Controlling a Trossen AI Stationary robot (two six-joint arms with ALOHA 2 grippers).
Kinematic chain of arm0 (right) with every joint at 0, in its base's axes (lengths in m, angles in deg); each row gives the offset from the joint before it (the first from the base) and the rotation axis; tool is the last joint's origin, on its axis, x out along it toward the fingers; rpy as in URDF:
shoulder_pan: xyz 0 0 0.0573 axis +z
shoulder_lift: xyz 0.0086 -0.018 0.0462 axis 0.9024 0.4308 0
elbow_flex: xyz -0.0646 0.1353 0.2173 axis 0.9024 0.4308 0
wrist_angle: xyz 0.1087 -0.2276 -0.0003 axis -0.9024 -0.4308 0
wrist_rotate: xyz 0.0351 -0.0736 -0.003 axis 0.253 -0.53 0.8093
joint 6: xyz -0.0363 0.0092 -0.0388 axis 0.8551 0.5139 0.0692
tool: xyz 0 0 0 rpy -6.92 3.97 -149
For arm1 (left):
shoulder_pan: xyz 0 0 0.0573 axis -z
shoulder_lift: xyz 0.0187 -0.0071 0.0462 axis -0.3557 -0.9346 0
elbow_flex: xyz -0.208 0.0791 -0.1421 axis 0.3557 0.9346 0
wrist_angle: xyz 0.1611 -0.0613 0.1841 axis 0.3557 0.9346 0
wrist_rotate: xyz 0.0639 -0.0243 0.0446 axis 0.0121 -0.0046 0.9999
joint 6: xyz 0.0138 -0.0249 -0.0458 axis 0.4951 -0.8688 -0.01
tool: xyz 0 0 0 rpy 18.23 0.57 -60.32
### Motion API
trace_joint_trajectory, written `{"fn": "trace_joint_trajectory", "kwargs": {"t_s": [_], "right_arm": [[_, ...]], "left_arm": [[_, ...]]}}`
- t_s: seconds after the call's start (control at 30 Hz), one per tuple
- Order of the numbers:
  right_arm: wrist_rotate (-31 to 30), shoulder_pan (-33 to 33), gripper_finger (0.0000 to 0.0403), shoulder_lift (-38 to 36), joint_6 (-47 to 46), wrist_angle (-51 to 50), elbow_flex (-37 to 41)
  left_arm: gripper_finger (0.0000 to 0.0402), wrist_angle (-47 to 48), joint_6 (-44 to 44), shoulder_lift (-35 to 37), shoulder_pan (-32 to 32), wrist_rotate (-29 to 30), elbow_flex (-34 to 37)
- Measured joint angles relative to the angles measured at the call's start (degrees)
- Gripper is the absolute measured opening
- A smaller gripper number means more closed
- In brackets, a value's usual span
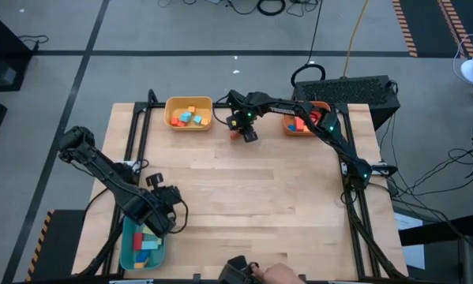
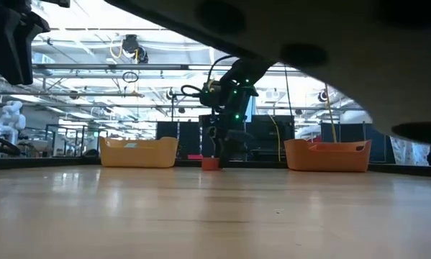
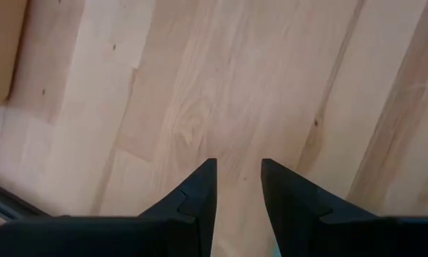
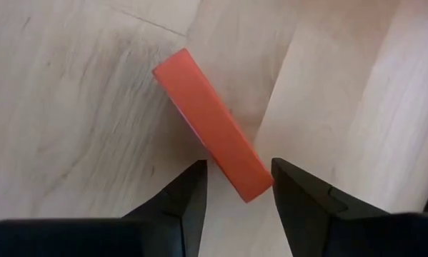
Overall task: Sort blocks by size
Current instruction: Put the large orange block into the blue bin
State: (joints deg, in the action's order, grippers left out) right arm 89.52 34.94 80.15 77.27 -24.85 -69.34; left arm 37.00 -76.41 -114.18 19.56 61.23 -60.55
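- Your right gripper (image 4: 236,187) is low over the table (image 1: 268,189), between the yellow bin (image 1: 189,113) and the orange bin (image 1: 303,124).
- Its two fingers stand on both sides of one end of a red-orange block (image 4: 210,121). You can see a small gap at each side, so they are partly apart and I cannot tell if they grip it.
- This block is a long flat bar, one plain colour, and it lies diagonal, reaching forward away from the fingers.
- Your left gripper (image 3: 239,187) waits near the teal bin (image 1: 142,246), fingers narrow, only bare wood between them.
- More blocks (image 1: 190,117) lie inside the bins.
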Motion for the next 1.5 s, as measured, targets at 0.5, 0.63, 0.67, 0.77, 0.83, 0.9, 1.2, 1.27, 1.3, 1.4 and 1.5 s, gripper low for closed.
{"fn": "trace_joint_trajectory", "kwargs": {"t_s": [0.5, 0.63, 0.67, 0.77, 0.83, 0.9, 1.2, 1.27, 1.3, 1.4, 1.5], "right_arm": [[3.65, 1.49, 0.0141, -1.3, -0.96, -9.01, -6.02], [1.44, 1.65, 0.0141, -1.29, 0.26, -7.15, -6.01], [1.54, 1.72, 0.0141, -1.29, -0.03, -7.91, -5.99], [2.9, 2.37, 0.0141, -1.29, -2.64, -9.99, -5.98], [3.32, 2.99, 0.0141, -1.29, -4.63, -11.29, -5.85], [3.2, 3.46, 0.0141, -1.29, -7.61, -9.6, -5.29], [1.35, 3.34, 0.0141, -1.25, -12.09, -7.67, -3.56], [1.31, 3.34, 0.0141, -1.25, -12.44, -9.38, -3.56], [1.33, 3.34, 0.0141, -1.25, -12.57, -9.94, -3.56], [1.31, 3.34, 0.0141, -1.25, -11.97, -10.75, -3.56], [1.29, 3.32, 0.0135, -1.22, -10.31, -10.68, -3.56]], "left_arm": [[0.0113, 0.03, 1.56, 0.0, -3.46, 0.99, 0.0], [0.0113, 0.15, 2.78, 0.0, -4.56, 1.7, 0.0], [0.0113, 0.16, 2.76, 0.0, -4.79, 1.79, 0.0], [0.0113, 0.17, 2.95, 0.0, -4.84, 1.81, 0.0], [0.0113, 0.16, 3.54, 0.0, -4.8, 1.83, 0.0], [0.0113, 0.16, 4.28, 0.0, -4.82, 2.33, 0.0], [0.0113, 0.13, 4.22, 0.0, -4.8, 2.77, 0.0], [0.0113, 0.11, 4.09, 0.0, -4.8, 2.75, 0.0], [0.0113, 0.13, 4.09, 0.0, -4.8, 2.75, 0.0], [0.0113, 0.11, 4.09, 0.0, -4.8, 2.75, 0.0], [0.0113, 0.11, 4.09, 0.0, -4.8, 2.75, 0.0]]}}
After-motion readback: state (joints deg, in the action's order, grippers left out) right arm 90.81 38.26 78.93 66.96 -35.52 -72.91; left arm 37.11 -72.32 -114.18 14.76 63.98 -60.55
